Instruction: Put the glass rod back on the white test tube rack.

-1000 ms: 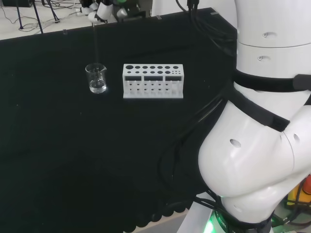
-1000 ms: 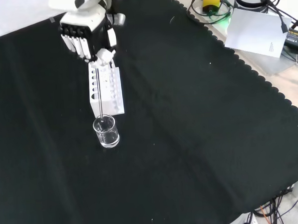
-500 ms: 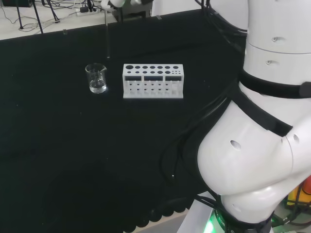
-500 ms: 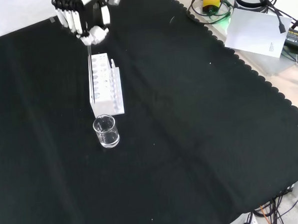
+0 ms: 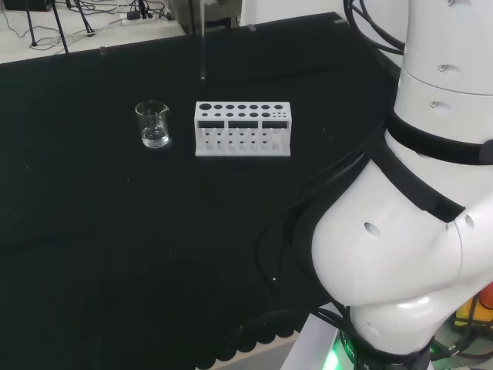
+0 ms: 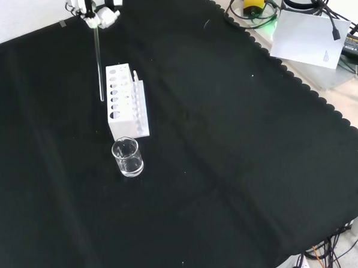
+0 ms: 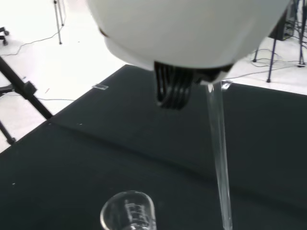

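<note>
On the black-clothed worktop the white test tube rack stands beside a small beaker. The hand, partly cut off at the front view's top, pinches the glass rod, which hangs upright, apparently near the rack's beaker-side end.

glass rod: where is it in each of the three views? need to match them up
Head view: the glass rod hangs upright from the top edge, its tip above the white test tube rack.
Front view: it hangs from the hand at the top, its tip by the rack's left side.
Wrist view: a clear stick running down from the hand.
Shared landmark: the small glass beaker, also seen at and.
</note>
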